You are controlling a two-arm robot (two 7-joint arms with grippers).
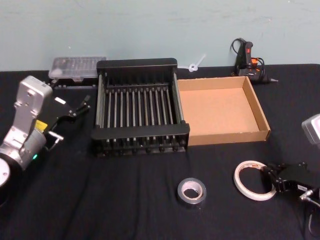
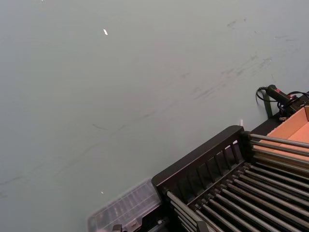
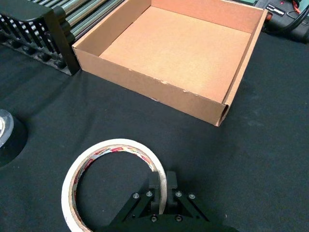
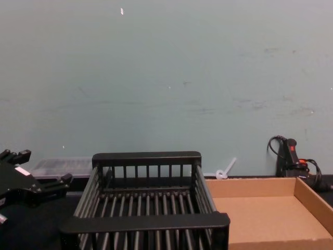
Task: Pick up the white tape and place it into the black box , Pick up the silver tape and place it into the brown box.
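Pale green-grey wall at the back, and a black cloth surface carrying everything. The black box sits in the middle of the head view with the brown box touching its right side, both empty. The white tape lies flat at the lower right of the head view, and the silver tape lies flat just to its left, lower centre, a bit apart from it. The right gripper is down at the white tape, and in the right wrist view its jaws straddle the near edge of the ring, one inside the hole and one outside, pinched on the band or very nearly so. So the tape runs away from the jaws toward the boxes, and the black box is up and to the left of it, past the silver tape. The left gripper hangs at the left of the head view beside the black box, jaws wide open and holding nothing, well away from both rolls. Looks like the lift comes next, and the thin band could easily slip.
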